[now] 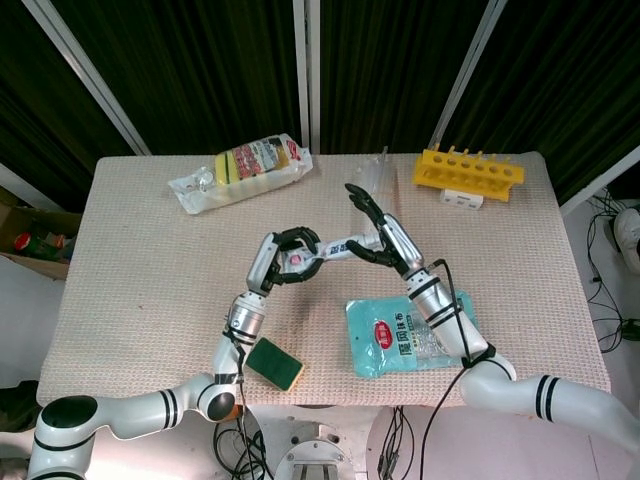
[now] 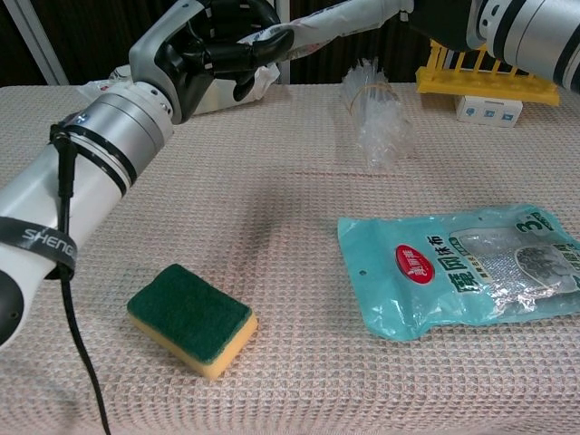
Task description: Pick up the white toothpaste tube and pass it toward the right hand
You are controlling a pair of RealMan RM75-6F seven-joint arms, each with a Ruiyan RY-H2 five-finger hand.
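Note:
The white toothpaste tube (image 1: pixel 340 245) is held in the air above the middle of the table, lying roughly level. My left hand (image 1: pixel 292 255) grips its near end with fingers wrapped around it; the chest view shows that hand (image 2: pixel 222 41) at the top left, with the tube (image 2: pixel 335 20) pointing right. My right hand (image 1: pixel 378 232) is at the tube's far end with fingers spread, several together pointing to the back and only the thumb on the tube's near side. In the chest view only part of the right hand (image 2: pixel 444 23) shows at the top edge. I cannot tell whether it touches the tube.
A green and yellow sponge (image 2: pixel 190 319) lies near the front edge, and a teal packet (image 2: pixel 458 272) at the front right. A clear plastic bundle (image 2: pixel 376 113), a yellow rack (image 2: pixel 489 68) and a small white box (image 2: pixel 488 110) sit at the back right. A pack of sponges (image 1: pixel 240 172) lies at the back left.

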